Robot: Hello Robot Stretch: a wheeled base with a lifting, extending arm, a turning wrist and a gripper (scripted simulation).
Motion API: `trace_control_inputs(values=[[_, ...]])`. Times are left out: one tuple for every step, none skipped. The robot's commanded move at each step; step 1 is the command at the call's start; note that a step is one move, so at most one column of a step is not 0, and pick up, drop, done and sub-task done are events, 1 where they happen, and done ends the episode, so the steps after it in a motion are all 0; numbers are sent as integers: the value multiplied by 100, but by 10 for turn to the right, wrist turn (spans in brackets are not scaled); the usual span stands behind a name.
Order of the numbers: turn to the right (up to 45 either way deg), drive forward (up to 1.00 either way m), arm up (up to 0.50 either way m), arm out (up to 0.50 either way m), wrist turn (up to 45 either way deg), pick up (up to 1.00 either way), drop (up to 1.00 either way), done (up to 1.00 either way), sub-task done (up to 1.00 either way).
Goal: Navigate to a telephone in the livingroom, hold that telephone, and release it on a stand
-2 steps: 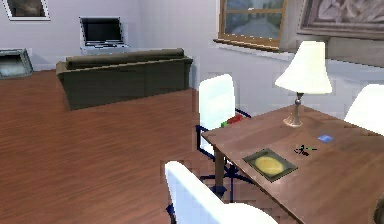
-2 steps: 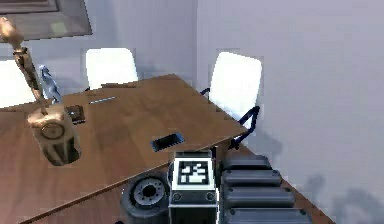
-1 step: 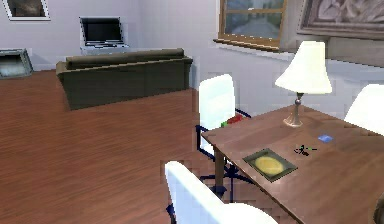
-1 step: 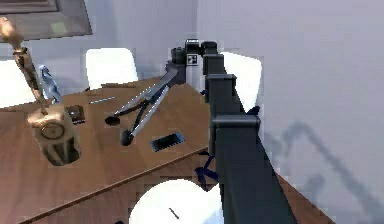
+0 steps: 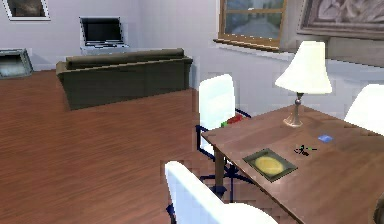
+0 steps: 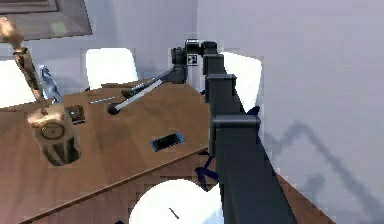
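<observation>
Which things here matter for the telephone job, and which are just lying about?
Job: dark flat slab, likely the telephone; claw; television stand.
Lying about: lamp; sofa; white chair; table.

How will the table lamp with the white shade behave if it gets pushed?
The lamp looks top-heavy, a wide shade over a slim stem and small base, so a high push would probably tip it. Standing near the far edge of the table, it could fall off.
</observation>
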Motion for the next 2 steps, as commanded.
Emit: trace_control_inputs(values=[[0, 0, 0, 0, 390, 0, 0, 0, 0], [0, 0, -32, 0, 0, 0, 0, 0, 0]])
